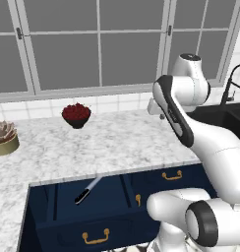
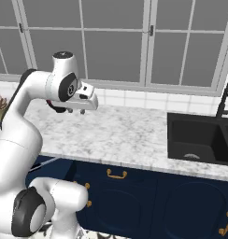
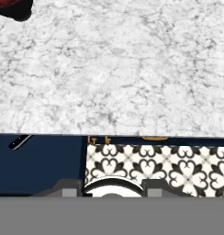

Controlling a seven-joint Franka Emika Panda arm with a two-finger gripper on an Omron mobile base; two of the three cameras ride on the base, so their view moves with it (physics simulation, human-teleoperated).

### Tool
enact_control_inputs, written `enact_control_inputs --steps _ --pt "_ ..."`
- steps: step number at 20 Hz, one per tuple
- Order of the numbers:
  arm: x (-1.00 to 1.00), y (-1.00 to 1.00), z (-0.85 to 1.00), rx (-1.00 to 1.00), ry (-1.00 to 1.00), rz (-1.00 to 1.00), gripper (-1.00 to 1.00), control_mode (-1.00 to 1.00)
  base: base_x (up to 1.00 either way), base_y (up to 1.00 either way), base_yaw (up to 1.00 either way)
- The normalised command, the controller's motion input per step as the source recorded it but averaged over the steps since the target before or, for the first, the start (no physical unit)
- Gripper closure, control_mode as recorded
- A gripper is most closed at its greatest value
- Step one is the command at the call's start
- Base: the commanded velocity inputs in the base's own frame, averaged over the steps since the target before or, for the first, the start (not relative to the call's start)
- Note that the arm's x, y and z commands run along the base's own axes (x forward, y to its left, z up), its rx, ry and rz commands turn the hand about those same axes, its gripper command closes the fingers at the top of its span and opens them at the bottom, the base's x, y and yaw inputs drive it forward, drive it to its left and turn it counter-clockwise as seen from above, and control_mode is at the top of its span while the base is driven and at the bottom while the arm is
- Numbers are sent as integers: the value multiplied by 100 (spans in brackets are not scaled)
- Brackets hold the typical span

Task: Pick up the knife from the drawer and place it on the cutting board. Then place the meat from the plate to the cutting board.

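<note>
Inside the open drawer (image 1: pixel 68 216) the knife (image 1: pixel 87 190) lies untouched; above the desk (image 1: pixel 107 142), the fingers are spread open.

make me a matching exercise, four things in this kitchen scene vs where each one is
Things:
1. knife
2. dark bowl of red fruit
3. potted succulent
4. black sink

Places:
A. at the counter's left edge
B. set into the counter on the right
C. lying in the open navy drawer
D. on the marble counter by the tiled wall under the window

Pairs: 1-C, 2-D, 3-A, 4-B
</note>
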Motion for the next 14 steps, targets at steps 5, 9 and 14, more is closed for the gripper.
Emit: enact_control_inputs --steps 5,9,14 --pt "-38 3 -2 0 1 2 -100 -100 0 0 0" --pt "-68 2 -1 0 0 2 -100 -100 0 0 0" --pt "-51 4 -9 -3 0 0 -100 -100 0 0 0"
